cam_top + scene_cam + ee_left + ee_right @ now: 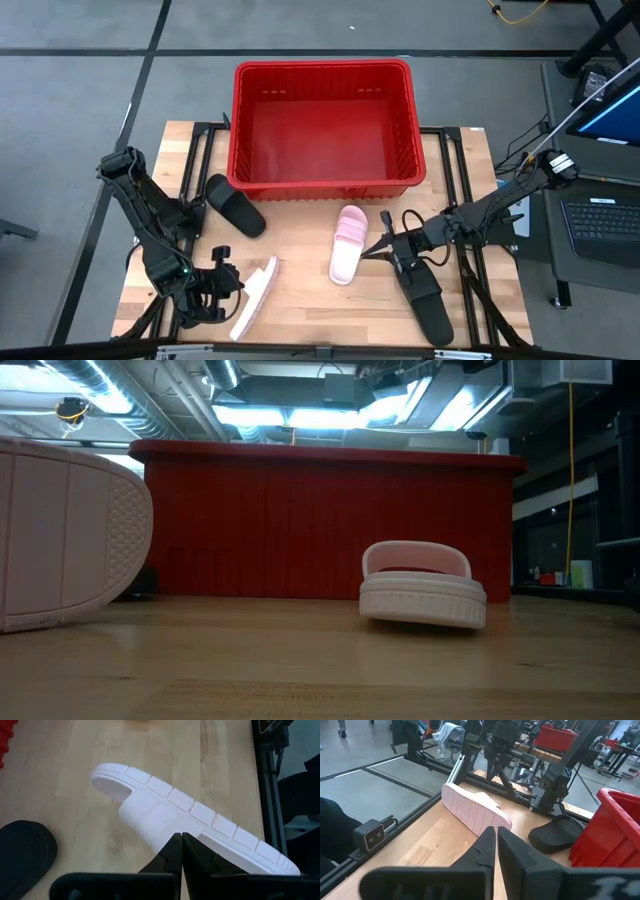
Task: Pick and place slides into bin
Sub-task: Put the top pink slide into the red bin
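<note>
Far left, near the front edge of the table (300, 320): left gripper (236, 284), clenched, the two fingers pressed together with nothing between them. In the left wrist view (178, 842), tips right up against the tipped pink slide (190, 827); cannot tell whether actually touching.

Just right of that gripper: tipped pink slide (255, 298), up on its long edge, slanting across the front left of the table. Fills the left of the low view (60, 550), ribbed sole facing the camera.

Behind it, at the bin's front-left corner: left black slide (235, 205), flat on the wood, well apart from the tipped one. Shows dark in the left wrist view (25, 852) and again in the right wrist view (557, 834), beside the red wall.

At the back centre: bin (400, 160), upright, hanging over the table's far edge, no slide inside. Spans the back of the low view (250, 520).

In front of the bin's right half: flat pink slide (349, 243), sole down, outside the bin and near its front wall. Seen end-on in the low view (420, 588), strap arching up.

Just right of it: right gripper (374, 250), also clenched and holding nothing, tips pointing nearly level, well above the table. Fingers together in the right wrist view (496, 834).

Front right, partly under the right arm: right black slide (425, 300), flat, angled toward the table's front corner.
</note>
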